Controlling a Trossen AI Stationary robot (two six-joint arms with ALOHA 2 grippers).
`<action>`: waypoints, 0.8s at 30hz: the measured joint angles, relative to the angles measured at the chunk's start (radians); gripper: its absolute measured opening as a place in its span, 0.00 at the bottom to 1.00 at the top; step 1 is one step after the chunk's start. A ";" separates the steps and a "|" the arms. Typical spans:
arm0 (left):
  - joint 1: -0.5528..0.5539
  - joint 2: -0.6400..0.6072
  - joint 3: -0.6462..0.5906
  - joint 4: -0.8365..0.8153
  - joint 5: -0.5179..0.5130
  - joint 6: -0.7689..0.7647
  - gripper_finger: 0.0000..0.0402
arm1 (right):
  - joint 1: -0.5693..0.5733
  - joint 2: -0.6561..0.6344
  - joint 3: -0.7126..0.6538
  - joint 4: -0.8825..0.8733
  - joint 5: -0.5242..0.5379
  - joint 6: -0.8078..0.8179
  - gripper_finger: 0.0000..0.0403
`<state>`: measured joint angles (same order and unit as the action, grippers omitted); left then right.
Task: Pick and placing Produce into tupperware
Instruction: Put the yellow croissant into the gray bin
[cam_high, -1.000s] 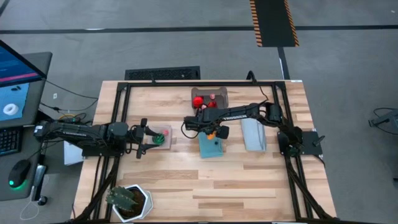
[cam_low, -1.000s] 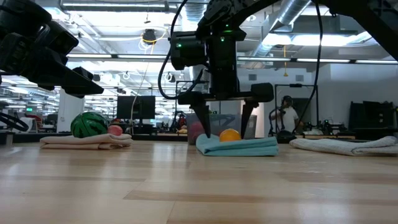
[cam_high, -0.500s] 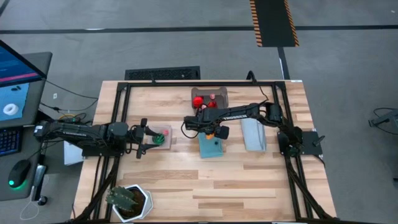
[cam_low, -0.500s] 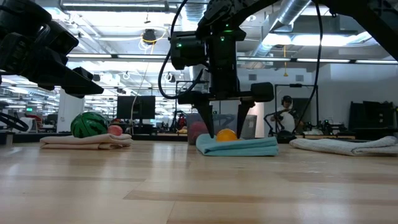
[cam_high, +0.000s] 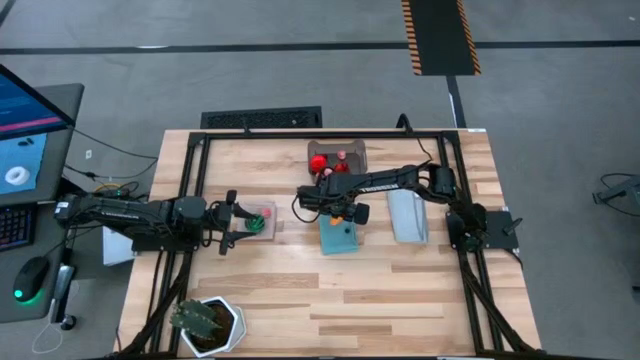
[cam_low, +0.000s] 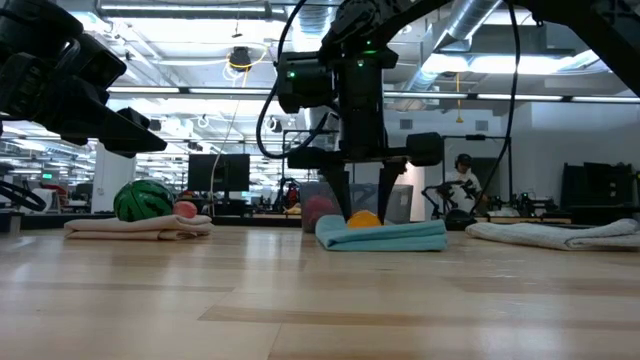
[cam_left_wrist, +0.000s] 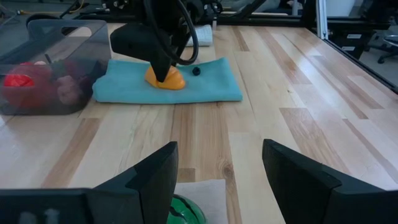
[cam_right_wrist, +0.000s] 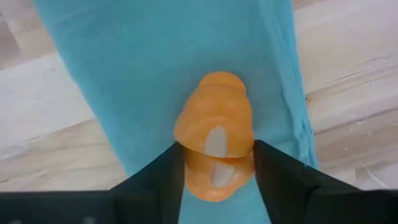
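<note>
An orange toy produce piece (cam_right_wrist: 214, 134) lies on a blue mat (cam_high: 340, 238) at the table's middle. My right gripper (cam_right_wrist: 217, 171) stands over it, pointing down, shut on it; it also shows in the low view (cam_low: 365, 205). The translucent grey tupperware (cam_high: 350, 155) sits just beyond, toward the far edge, with red pieces inside. My left gripper (cam_left_wrist: 217, 149) hovers open at the table's left, just short of a green toy (cam_high: 258, 222) and a pink one (cam_low: 185, 209) resting on a tan mat (cam_low: 140, 228). My right gripper pinches the orange toy between its two fingers, one on each side of its nearer half (cam_right_wrist: 214, 177). The fingers (cam_low: 348, 195) come from above, pointing straight down. The toy's underside still rests on the blue mat.
A folded grey mat (cam_high: 408, 215) lies right of the blue one. A spiky plant in a white pot (cam_high: 208, 325) stands at the near left corner. Bare wood spreads across the near half of the table.
My right gripper's fingers have drawn together from wide apart until they meet the sides of the orange toy. The toy has stayed in place on the blue mat.
</note>
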<state>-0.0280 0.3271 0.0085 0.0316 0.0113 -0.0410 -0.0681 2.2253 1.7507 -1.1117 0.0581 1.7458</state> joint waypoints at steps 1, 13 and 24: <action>0.000 0.000 0.000 0.000 0.000 0.004 0.56 | 0.000 0.000 0.000 0.001 -0.001 -0.001 0.48; 0.000 0.000 0.000 0.000 0.000 -0.002 0.56 | 0.001 0.008 -0.005 0.009 -0.026 0.007 0.47; 0.000 0.000 0.000 0.000 0.000 -0.004 0.56 | 0.000 0.008 -0.005 0.001 -0.020 0.009 0.78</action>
<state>-0.0279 0.3271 0.0085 0.0316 0.0113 -0.0455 -0.0681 2.2333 1.7462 -1.1103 0.0382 1.7545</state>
